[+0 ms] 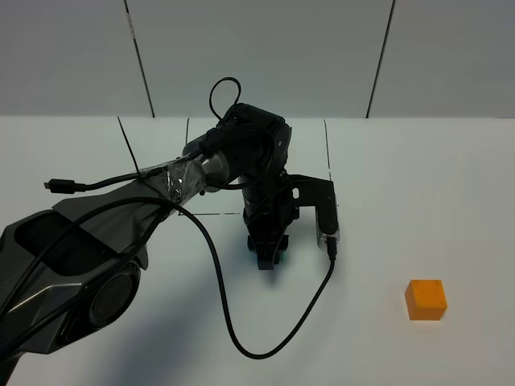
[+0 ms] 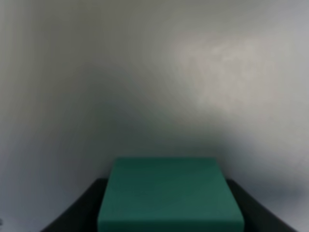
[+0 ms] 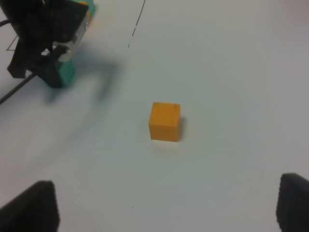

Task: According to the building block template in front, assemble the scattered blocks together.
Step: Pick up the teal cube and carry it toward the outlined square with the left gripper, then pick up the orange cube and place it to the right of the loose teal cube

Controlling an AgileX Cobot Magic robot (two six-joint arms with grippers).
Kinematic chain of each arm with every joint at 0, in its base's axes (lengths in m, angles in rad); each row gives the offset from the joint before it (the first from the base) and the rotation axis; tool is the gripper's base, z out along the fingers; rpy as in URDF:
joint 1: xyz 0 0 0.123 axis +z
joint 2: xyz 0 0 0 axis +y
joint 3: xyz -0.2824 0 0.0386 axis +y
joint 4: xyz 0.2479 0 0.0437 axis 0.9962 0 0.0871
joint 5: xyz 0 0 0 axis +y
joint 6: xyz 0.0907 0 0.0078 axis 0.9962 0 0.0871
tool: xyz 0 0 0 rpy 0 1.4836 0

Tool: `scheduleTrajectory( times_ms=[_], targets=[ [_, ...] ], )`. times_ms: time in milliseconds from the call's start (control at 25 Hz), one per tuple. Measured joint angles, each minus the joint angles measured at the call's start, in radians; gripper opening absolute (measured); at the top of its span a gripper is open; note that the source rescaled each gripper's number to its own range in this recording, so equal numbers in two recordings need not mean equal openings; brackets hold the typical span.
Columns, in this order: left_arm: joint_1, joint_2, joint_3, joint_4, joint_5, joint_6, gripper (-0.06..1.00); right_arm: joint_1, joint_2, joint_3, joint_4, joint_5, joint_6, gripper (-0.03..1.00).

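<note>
Teal cube (image 2: 169, 198) mostly hidden beneath left pincer (image 1: 269, 259); orange cube (image 1: 426, 298) unobstructed.

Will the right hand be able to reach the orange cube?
Probably yes: the orange cube sits alone on bare table ahead of the open right hand, with nothing between them.

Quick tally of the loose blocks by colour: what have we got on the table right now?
Teal block: 1
Orange block: 1
Total: 2
</note>
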Motion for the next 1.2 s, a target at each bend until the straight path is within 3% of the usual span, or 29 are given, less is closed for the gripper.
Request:
scheduleTrajectory(
  times_ms=[200, 240, 320, 720, 960, 1200],
  targets=[
    [0.000, -0.002, 0.000, 0.000, -0.011, -0.010, 0.80, 0.000, 0.000, 0.000, 0.000, 0.000, 0.000, 0.80],
    [0.000, -0.003, 0.000, 0.001, -0.016, -0.013, 0.90, 0.000, 0.000, 0.000, 0.000, 0.000, 0.000, 0.80],
    [0.000, -0.006, 0.000, 0.005, -0.019, -0.016, 0.99, 0.000, 0.000, 0.000, 0.000, 0.000, 0.000, 0.80],
    [0.000, -0.094, 0.001, 0.023, 0.043, -0.039, 0.99, 0.000, 0.000, 0.000, 0.000, 0.000, 0.000, 0.80],
    [0.025, -0.220, 0.002, 0.045, 0.044, -0.344, 0.92, 0.000, 0.000, 0.000, 0.000, 0.000, 0.000, 0.80],
    [0.151, -0.314, 0.003, 0.046, 0.045, -0.548, 0.83, 0.000, 0.000, 0.000, 0.000, 0.000, 0.000, 0.80]
  ],
)
